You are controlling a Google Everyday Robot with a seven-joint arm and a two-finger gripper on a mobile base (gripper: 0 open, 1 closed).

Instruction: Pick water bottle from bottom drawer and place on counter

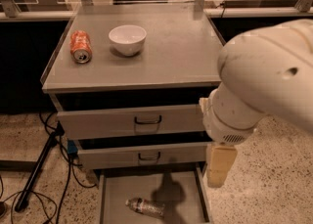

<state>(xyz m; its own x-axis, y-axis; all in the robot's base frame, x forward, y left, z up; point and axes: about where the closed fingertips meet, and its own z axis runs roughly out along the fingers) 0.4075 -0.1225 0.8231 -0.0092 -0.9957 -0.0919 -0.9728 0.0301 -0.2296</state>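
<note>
Gripper (219, 168) hangs at the bottom drawer's (117, 192) right wall, and I can't tell if it's parted. Water bottle (145, 207) lies inside that drawer.

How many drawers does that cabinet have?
3: top drawer under the counter, middle drawer below it, bottom drawer pulled out with the bottle lying in it. The gripper hangs beside the middle drawer, at picture right. Any lower one would be out of view.

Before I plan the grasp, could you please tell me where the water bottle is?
The water bottle lies on its side in the open bottom drawer, low in view; the tool hangs above the drawer's right wall.
</note>
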